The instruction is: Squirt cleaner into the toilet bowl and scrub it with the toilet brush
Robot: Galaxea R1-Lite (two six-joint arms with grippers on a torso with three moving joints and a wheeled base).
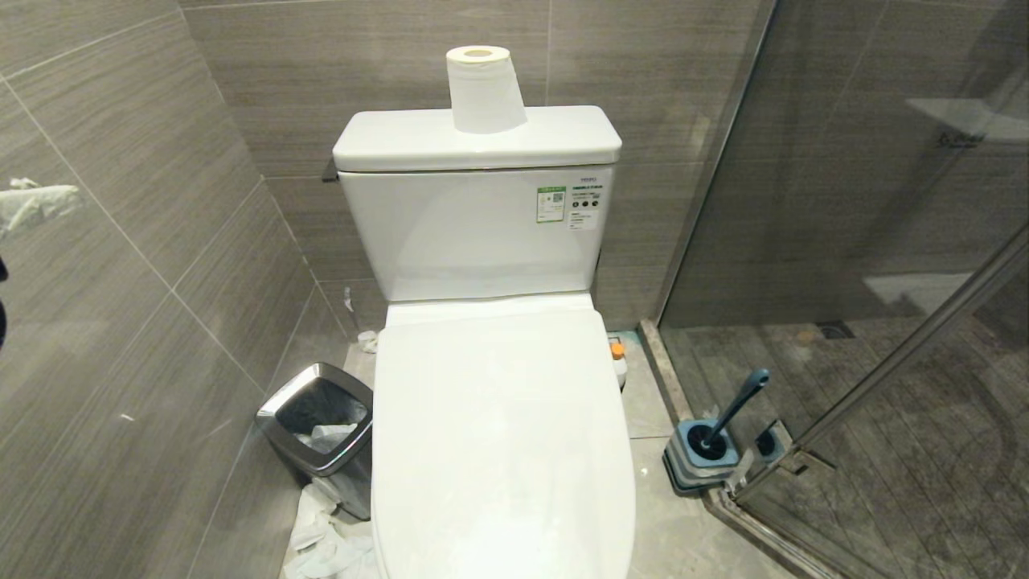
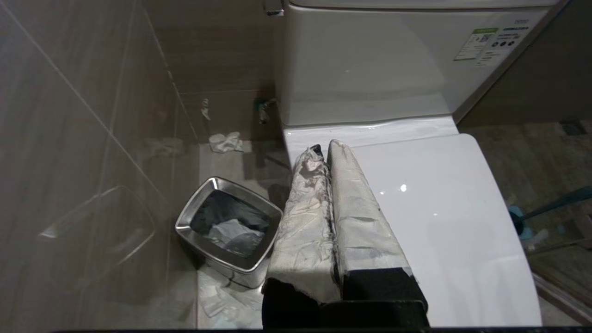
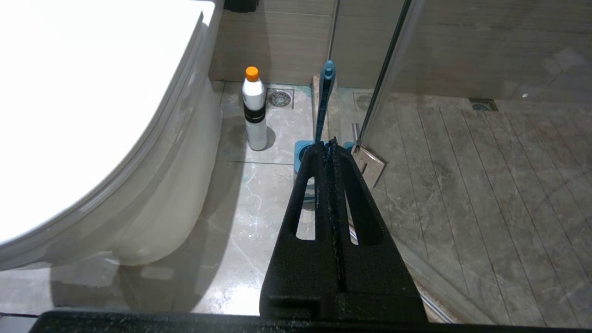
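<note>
Left claw (image 2: 323,155), wrapped fingers together and empty, hangs left of closed toilet lid (image 1: 498,434); the lid's front edge must be lifted first. Bottle (image 3: 255,108) and brush (image 1: 735,410) stand on the floor right of the toilet; right claw (image 3: 329,150) together, parked.

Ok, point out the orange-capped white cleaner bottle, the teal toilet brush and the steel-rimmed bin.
Orange-capped white cleaner bottle (image 3: 255,120): right wrist view, body.
Teal toilet brush (image 1: 738,406): head view, handle.
Steel-rimmed bin (image 1: 277,406): head view, rim.
</note>
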